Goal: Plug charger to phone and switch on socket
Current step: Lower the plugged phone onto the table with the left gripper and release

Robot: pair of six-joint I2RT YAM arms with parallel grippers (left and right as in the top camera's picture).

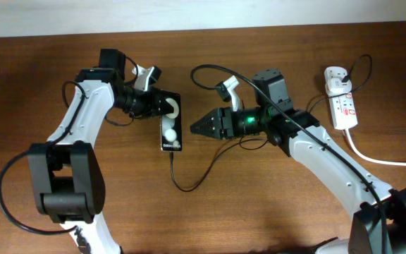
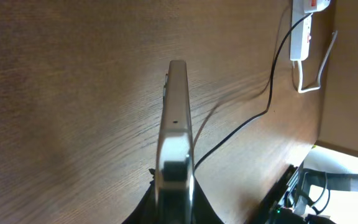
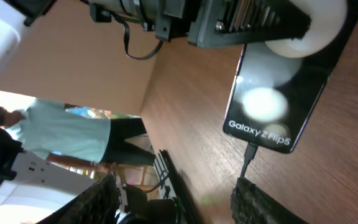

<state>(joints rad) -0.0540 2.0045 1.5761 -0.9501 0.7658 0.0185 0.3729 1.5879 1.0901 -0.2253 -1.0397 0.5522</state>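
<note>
On the left, my left end effector (image 1: 158, 106) is clamped on the upper end of the phone (image 1: 171, 132), which is held up above the counter (image 1: 259, 212) a little left of centre. The left wrist view shows the phone's thin edge pinched between the fingers.

At the phone's lower end, the charger (image 1: 189, 185) runs in. In the right wrist view its plug tip (image 3: 248, 154) sits in the port just under the "Galaxy" lettering, so I judge the plugging-in step done. I can't confirm from here that it is fully seated.

Just right of the phone, my right end effector (image 1: 199, 128) hovers with its fingers apart and nothing between them. It is close to the phone and cable but touches neither.

Far right, the socket (image 1: 342, 106) lies well apart from both arms, with its white adapter plugged in. I can't tell how its red switch is set. I'd say that switch is what remains, and the right arm is the nearer one for it.
</note>
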